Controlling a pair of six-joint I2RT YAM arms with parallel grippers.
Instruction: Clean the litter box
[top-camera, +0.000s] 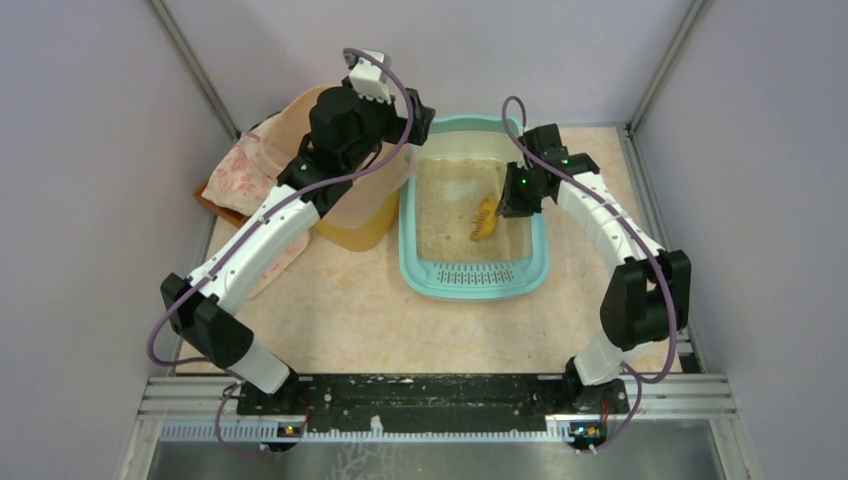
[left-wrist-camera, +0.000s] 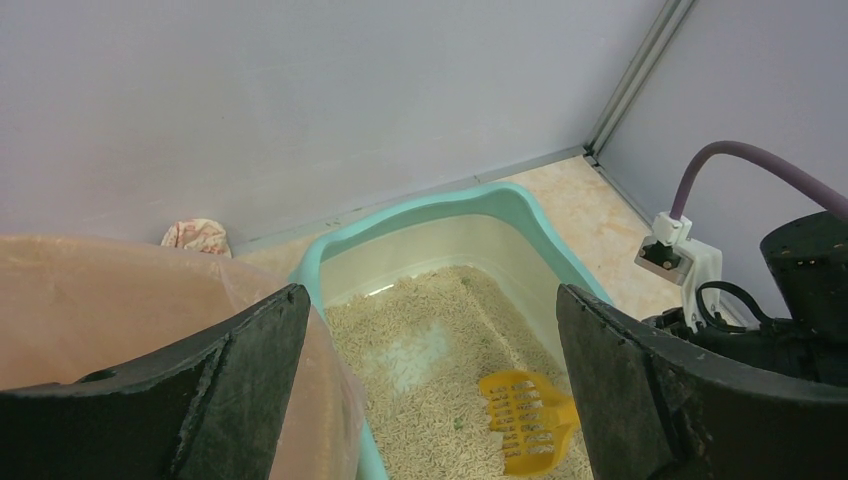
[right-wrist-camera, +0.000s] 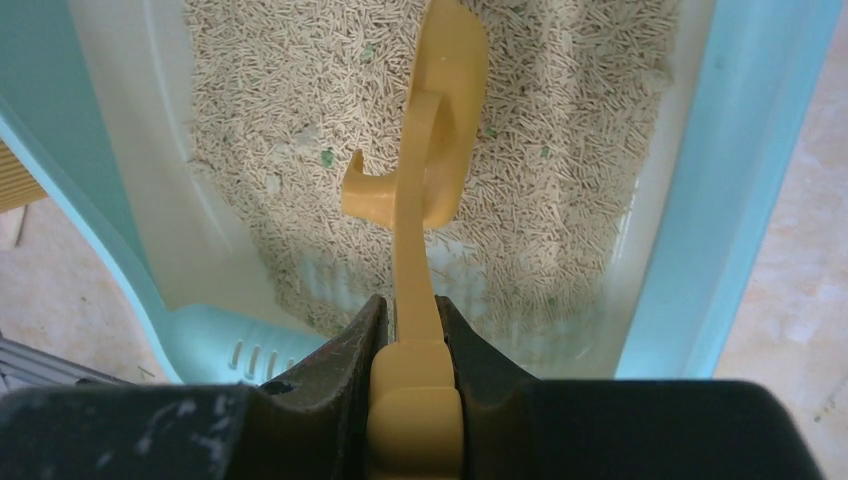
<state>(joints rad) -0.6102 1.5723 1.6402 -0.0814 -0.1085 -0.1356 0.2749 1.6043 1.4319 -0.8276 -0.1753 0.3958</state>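
The teal litter box (top-camera: 412, 262) sits mid-table with beige litter and a slotted grille at its near end. It also shows in the left wrist view (left-wrist-camera: 420, 210) and the right wrist view (right-wrist-camera: 735, 150). My right gripper (top-camera: 520, 195) is shut on the handle of a yellow slotted scoop (top-camera: 486, 218), whose head rests on the litter near the middle of the box. The right wrist view shows the scoop (right-wrist-camera: 432, 130) clamped between my fingers (right-wrist-camera: 345, 360). Small green bits lie in the litter. My left gripper (top-camera: 420, 120) is open and empty above the gap between the bin and the box's far left corner.
A round yellow bin (top-camera: 365, 215) with a peach bag liner (left-wrist-camera: 110, 300) stands just left of the litter box, under the left arm. A floral cloth (top-camera: 238, 170) lies at the far left by the wall. Grey walls enclose the table on three sides.
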